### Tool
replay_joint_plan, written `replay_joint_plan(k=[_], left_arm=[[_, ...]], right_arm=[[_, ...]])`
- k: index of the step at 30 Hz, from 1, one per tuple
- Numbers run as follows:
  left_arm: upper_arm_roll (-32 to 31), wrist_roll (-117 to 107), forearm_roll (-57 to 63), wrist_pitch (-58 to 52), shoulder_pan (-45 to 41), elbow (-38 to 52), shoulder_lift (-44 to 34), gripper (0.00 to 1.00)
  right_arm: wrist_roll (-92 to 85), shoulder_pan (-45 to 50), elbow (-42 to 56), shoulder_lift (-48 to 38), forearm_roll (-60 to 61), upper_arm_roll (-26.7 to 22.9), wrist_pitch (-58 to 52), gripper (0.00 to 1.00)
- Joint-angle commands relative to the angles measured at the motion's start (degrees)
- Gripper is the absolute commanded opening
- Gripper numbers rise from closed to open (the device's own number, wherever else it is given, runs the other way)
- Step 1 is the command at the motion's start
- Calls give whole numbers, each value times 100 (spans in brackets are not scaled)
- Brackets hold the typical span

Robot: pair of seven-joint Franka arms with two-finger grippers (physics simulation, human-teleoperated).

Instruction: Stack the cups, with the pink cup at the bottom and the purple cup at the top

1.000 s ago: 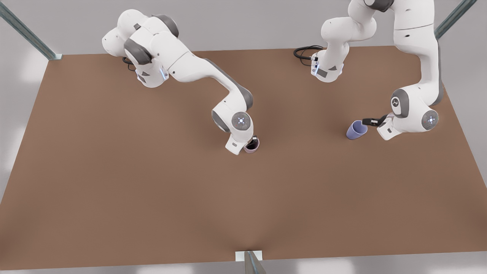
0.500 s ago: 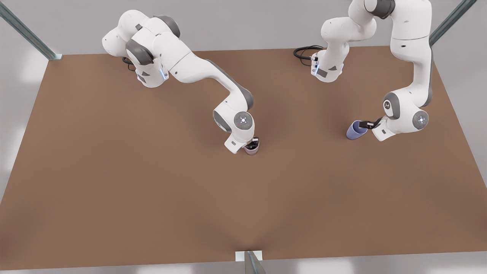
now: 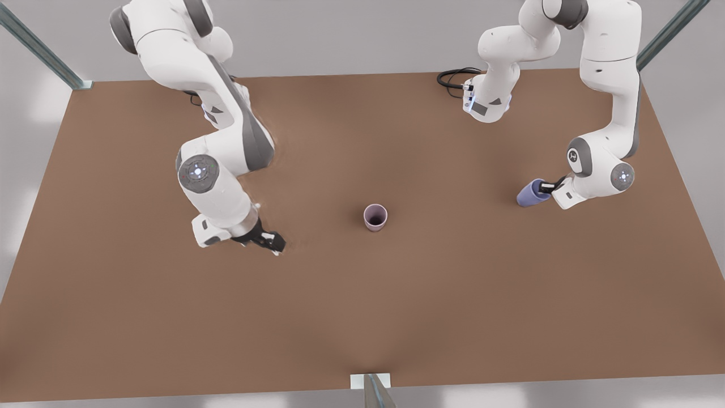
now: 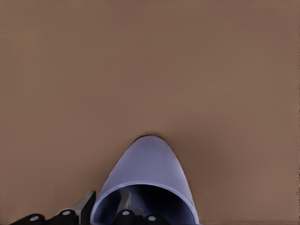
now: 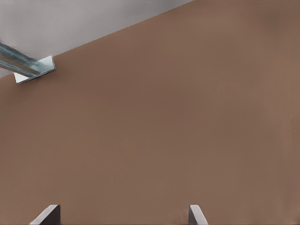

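The right gripper hung at about eight o'clock on the brown surface in the front view, its jaws spread wide and empty, the fingertips well apart. The pink cup stood upright alone at the middle of the surface, well apart from both grippers. Out at three o'clock the left gripper held the purple cup tilted, jaws pinched on its rim, one finger inside the mouth and one outside the wall.
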Motion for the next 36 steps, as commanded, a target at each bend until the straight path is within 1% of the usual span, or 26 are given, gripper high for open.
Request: replay_joint_plan(k=[1, 2, 3, 5, 7, 8, 13, 15, 16, 17, 18, 20, 21, 22, 25, 27, 29, 30, 32, 34, 35, 36], left_arm=[[-12, 116, -303, -218, -2, 2, -15, 43], [-12, 125, -329, -227, -2, 2, -7, 43], [-12, 133, -329, -227, -2, 2, -7, 43], [-12, 142, -329, -236, -2, 2, -7, 37], [-12, 142, -329, -244, -2, 11, -7, 28], [-12, 125, -329, -244, -2, 11, -7, 22], [-12, 98, -321, -332, -10, 28, -77, 21], [-39, 89, -321, -605, -142, 178, -235, 21], [-30, 81, -329, -701, -300, 283, -305, 21], [-30, -24, -329, -1035, -467, 643, -297, 21], [-56, -587, -329, -1325, -643, 1030, -297, 21], [-434, -1755, -329, -1677, -862, 1662, -209, 21], [-513, -2388, -321, -2142, -1153, 2242, 55, 21], [-786, -2916, -321, -2380, -1162, 2673, 222, 21], [-1611, -4058, -294, -2468, -1179, 3139, 266, 21], [-2209, -5025, -268, -2661, -1197, 3728, 511, 21], [-2289, -5895, -250, -3039, -1610, 4528, 898, 21], [-2289, -6246, -242, -3039, -1724, 4633, 977, 21], [-2280, -7002, -233, -3118, -2101, 5231, 1382, 21], [-2289, -7555, -320, -3118, -2339, 5449, 1531, 21], [-2289, -7944, -329, -3320, -2506, 5899, 1786, 21], [-2289, -7979, -329, -3338, -2594, 5961, 1865, 21]], right_arm=[[-3766, -408, -3, -300, -354, -97, -1166, 100], [-4258, -602, -3, -406, -363, -123, -1193, 100], [-4662, -690, -3, -476, -363, -325, -1193, 100], [-4892, -971, -12, -696, -371, -405, -1237, 100], [-4883, -1252, 5, -749, -582, -387, -1386, 100], [-4839, -1252, 190, -617, -583, -405, -1685, 100], [-4821, -1384, 216, -275, -582, -405, -1650, 100], [-4900, -1393, 400, -274, -723, -396, -1790, 100], [-4857, -1314, 550, -257, -819, -361, -2159, 100], [-4892, -1331, 568, -204, -793, -343, -2169, 100], [-4848, -1367, 577, -178, -670, -352, -2160, 100], [-4821, -1393, 744, -178, -503, -405, -2142, 100], [-4821, -1516, 744, -178, -433, -405, -2133, 100], [-4821, -1569, 744, -169, -380, -396, -2124, 100], [-4821, -1560, 744, -160, -389, -387, -2124, 100], [-4813, -1569, 752, -160, -380, -387, -2107, 100], [-4821, -1569, 744, -151, -380, -387, -2037, 100], [-4821, -1569, 744, -143, -380, -387, -2019, 100], [-4821, -1560, 752, -134, -380, -387, -2001, 100], [-4821, -1569, 744, -134, -380, -387, -2001, 100], [-4830, -1569, 744, -134, -380, -387, -2010, 100], [-4830, -1569, 752, -134, -380, -387, -2010, 100]])
